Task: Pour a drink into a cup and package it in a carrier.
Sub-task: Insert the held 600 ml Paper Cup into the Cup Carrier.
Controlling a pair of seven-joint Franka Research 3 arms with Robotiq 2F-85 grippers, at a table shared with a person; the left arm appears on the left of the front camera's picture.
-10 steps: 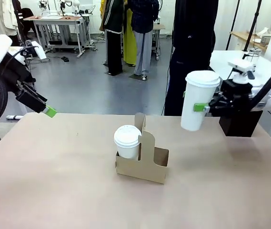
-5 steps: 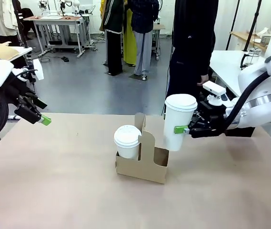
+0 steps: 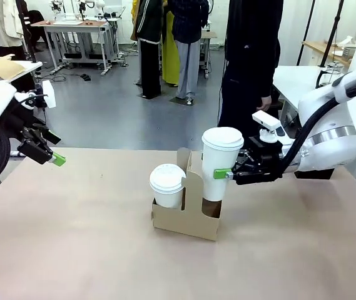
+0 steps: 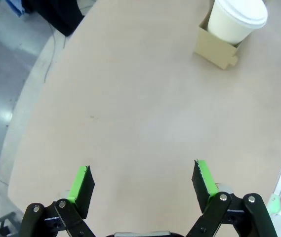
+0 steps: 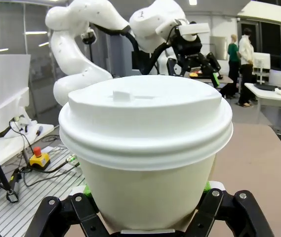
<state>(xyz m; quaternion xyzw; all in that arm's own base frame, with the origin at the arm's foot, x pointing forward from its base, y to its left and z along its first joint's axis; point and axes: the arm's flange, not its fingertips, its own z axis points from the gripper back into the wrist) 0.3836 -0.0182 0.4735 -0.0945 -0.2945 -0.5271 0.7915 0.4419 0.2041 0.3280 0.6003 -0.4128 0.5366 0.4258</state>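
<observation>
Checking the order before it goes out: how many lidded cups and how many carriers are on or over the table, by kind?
Lidded white cups: 2, a short cup seated in the carrier and a tall cup held by the right tool at the other pocket
Cardboard carrier: 1
Total: 3

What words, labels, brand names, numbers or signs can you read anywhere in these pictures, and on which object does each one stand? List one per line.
None can be read.
Tall white lidded cup in the right tool: plain, no print.
Shorter white lidded cup: plain.
Brown cardboard carrier: no print visible.
Left tool, open over the table: no markings.
</observation>
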